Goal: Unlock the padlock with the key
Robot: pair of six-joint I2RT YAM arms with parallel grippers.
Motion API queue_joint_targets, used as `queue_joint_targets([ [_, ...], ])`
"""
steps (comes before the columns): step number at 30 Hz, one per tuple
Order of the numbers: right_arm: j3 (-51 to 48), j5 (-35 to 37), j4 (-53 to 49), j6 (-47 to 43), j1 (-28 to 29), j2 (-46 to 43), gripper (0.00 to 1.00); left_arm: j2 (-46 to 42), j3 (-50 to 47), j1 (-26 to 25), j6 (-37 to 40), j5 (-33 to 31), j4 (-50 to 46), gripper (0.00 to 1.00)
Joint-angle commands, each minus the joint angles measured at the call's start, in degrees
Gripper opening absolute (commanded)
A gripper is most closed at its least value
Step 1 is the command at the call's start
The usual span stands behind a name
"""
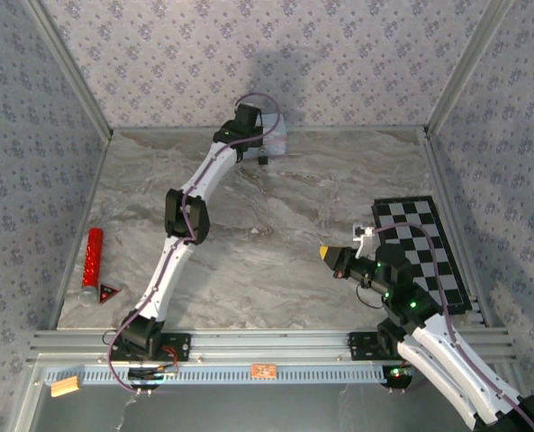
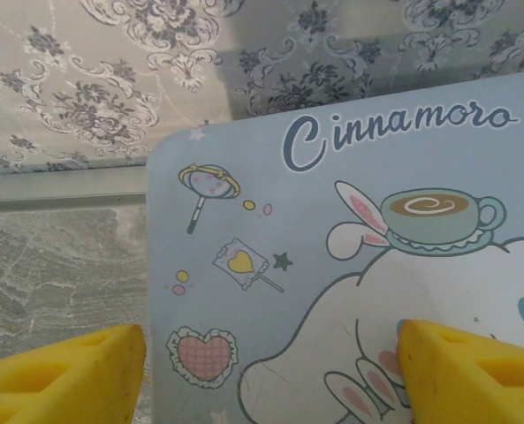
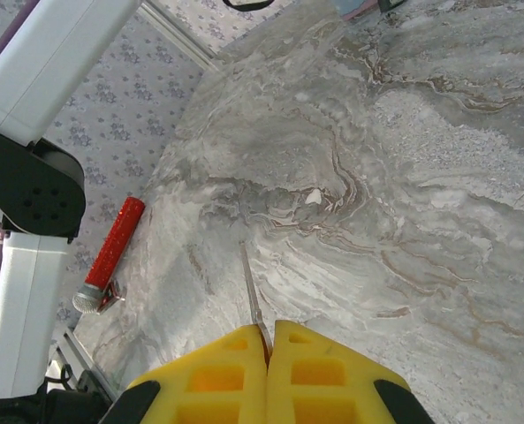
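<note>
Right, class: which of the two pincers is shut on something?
The right pincer: its yellow fingers meet on the thin key. The left pincer stands open before the blue tin.

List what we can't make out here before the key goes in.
- padlock, top view: a dark speck by the tin; keyhole and shackle too small.
- key, right wrist view: a thin sliver; its head is hidden between the fingers of the shut right pincer.
- left pincer, left wrist view: fingers cut off by the bottom edge; contact with the tin unclear.
</note>
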Motion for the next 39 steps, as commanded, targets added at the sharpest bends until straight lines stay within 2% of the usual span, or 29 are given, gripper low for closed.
queue_joint_targets([
  [1,0.3,1.5,0.2,1.0,-0.3,-0.3,0.0,0.7,1.1,-0.5,1.7,1.5,-8.5,0.75],
  [7,0.1,1.4,1.7,1.3,-0.4,1.3,0.0,-3.4,-5.6,-0.9,1.9,0.2,-12.9,0.72],
  [13,0.5,1.6,1.9,0.7,-0.4,2.0,0.0,-12.5,-20.8,-2.2,0.9,-0.2,-10.0,0.7],
  [25,1.9,0.4,5.4,-1.6,-0.5,8.6,0.0,-43.2,-75.2,-3.2,-7.8,0.1,12.4,0.7],
  [32,4.7,-3.3,9.6,-3.7,0.2,18.3,0.0,-58.6,-96.5,-1.4,-9.0,-0.4,16.6,0.72],
  [35,5.3,-2.9,11.9,-3.7,1.5,22.3,0.0,-63.6,-101.3,-1.3,-9.3,-1.5,18.5,0.72],
  [39,6.0,-0.4,15.3,-3.7,4.7,26.7,0.0,-68.1,-101.2,-3.3,-9.3,4.0,18.5,0.74],
])
